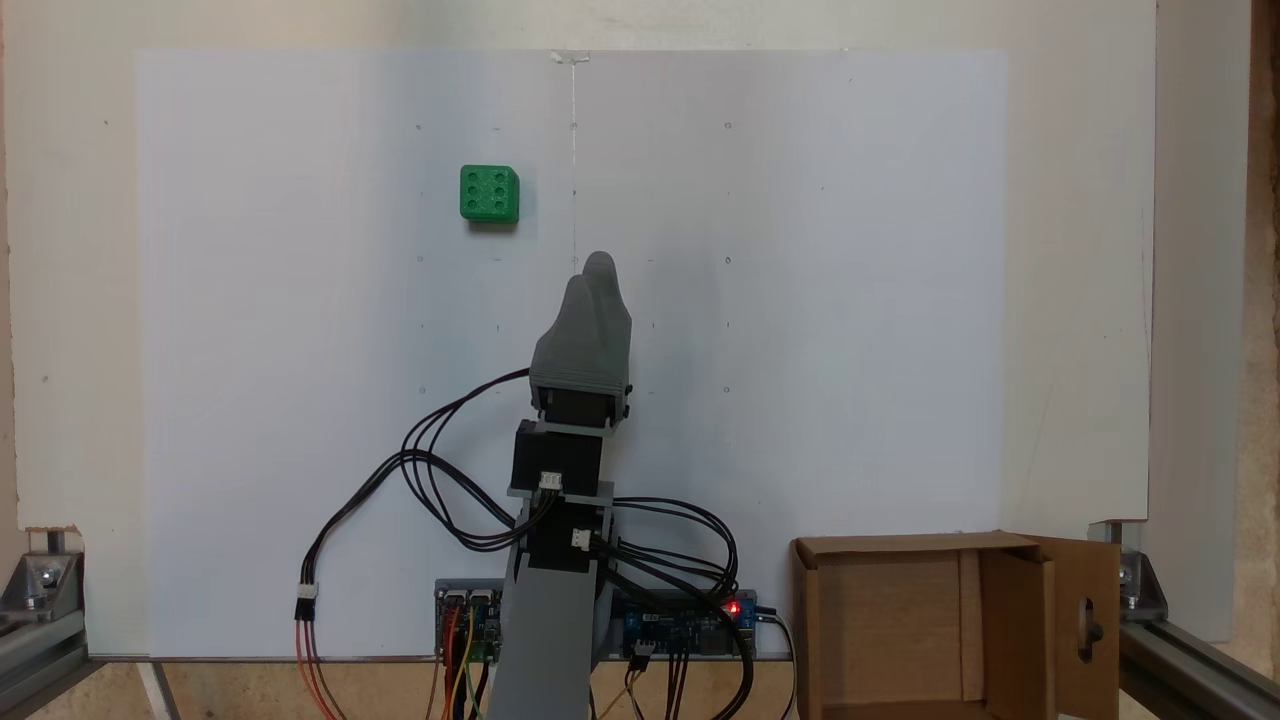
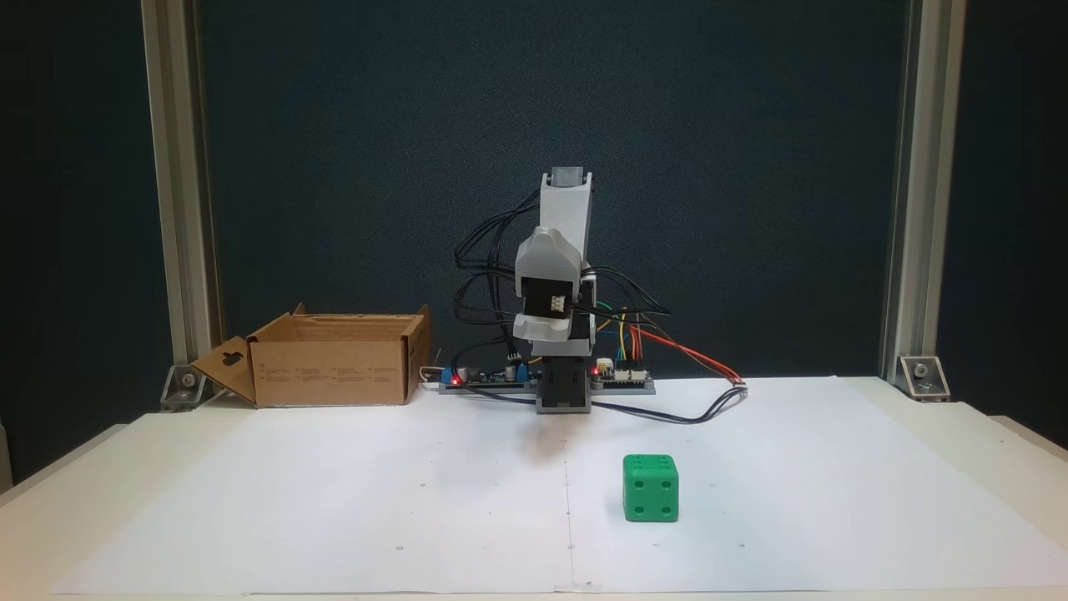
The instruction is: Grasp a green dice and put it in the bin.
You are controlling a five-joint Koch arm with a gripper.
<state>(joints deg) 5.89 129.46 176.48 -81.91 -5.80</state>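
Note:
The green dice [image 1: 489, 193] sits on the white sheet, far from the arm's base and left of the centre line; in the opposite fixed view the dice [image 2: 650, 488] is near the front, right of centre. My gripper [image 1: 592, 272] hangs over the sheet's middle, fingers partly open, holding nothing, well short of the dice and to its right. The folded arm [image 2: 555, 275] stands at the back centre. The bin [image 1: 806, 620], an open brown cardboard box, stands at the lower right beside the arm's base; the bin [image 2: 329, 371] is at the back left, its holed flap [image 2: 224, 367] turned outward.
Controller boards [image 1: 690, 625] and looping black cables [image 1: 440, 480] lie around the arm's base. Aluminium frame posts [image 2: 179, 192] stand at the table's back corners. The white sheet [image 1: 800, 300] covers most of the table.

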